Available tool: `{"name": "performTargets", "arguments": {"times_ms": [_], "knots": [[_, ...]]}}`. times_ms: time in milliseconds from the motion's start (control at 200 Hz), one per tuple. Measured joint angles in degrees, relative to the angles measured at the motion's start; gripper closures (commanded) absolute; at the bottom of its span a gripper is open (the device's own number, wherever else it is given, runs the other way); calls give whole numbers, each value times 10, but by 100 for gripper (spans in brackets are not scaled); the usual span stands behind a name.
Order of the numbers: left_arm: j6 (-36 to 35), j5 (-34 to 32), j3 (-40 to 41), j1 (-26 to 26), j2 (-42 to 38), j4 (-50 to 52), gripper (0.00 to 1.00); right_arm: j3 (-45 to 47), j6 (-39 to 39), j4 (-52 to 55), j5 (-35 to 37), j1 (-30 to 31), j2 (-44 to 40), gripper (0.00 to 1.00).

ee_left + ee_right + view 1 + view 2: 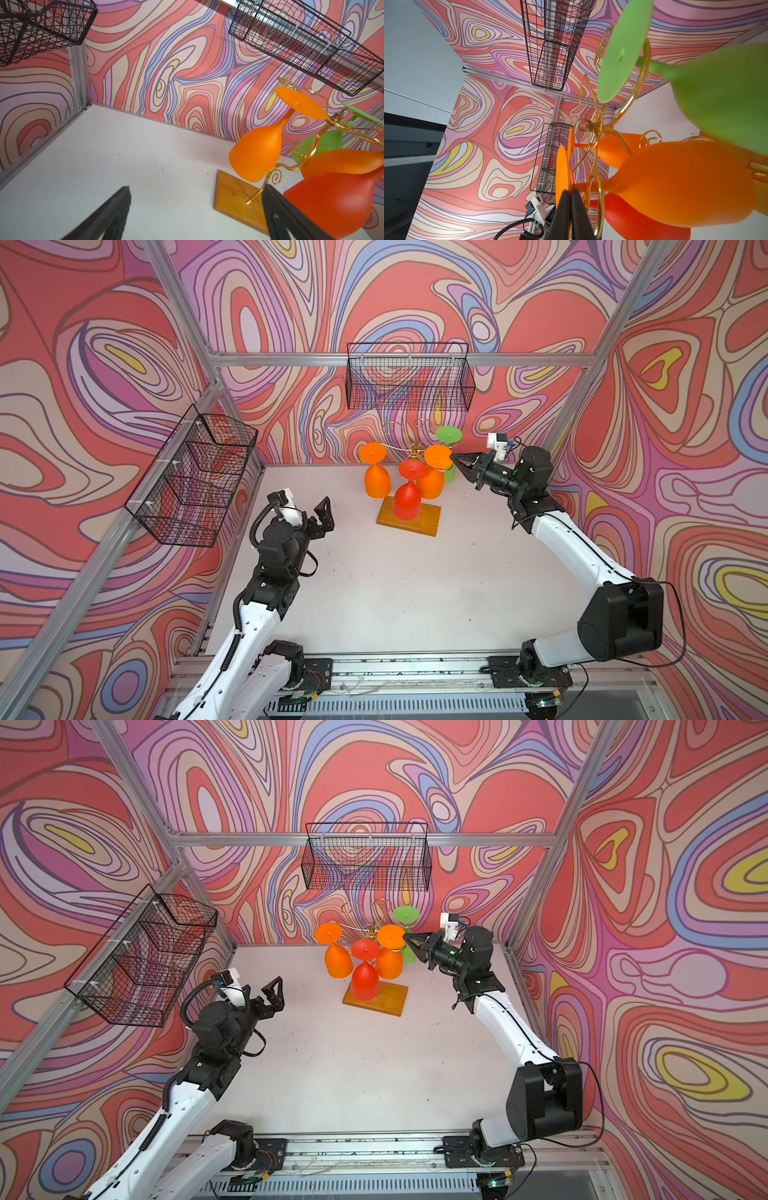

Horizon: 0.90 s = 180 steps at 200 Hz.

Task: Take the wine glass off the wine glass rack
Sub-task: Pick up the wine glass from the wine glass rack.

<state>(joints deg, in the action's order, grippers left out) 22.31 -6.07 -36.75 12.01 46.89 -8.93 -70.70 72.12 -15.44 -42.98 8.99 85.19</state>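
Both top views: the wine glass rack (430, 518) sits back-centre on the white table (395, 593), its wire stem upright and the long side of its wooden base running roughly across the table, slightly skewed. Four glasses hang bowl-down, foot-up, stems near vertical: the orange wine glass (434, 483) on the right-arm side, a second orange glass (377, 485), a red glass (407, 502) in front, and a green glass (449, 434) behind. The right gripper (454, 457) meets the orange wine glass's foot rim. Only the right wrist view gives detail: fingers (562, 214) pinched together on the edge-on foot disc, with a gold loop ringing the stem. The left gripper (197, 188) is spread wide, holds nothing and is clear of the rack. The left wrist view shows the stem socketed into the base. Black mesh baskets (409, 377) hang on the walls.
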Motion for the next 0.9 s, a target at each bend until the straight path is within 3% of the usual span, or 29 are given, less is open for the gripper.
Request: {"name": "performTargets", "arguments": {"times_ms": [901], "knots": [[0,0,0,0,0,0,2,-21,-60,56,50,1,-19,100]]}}
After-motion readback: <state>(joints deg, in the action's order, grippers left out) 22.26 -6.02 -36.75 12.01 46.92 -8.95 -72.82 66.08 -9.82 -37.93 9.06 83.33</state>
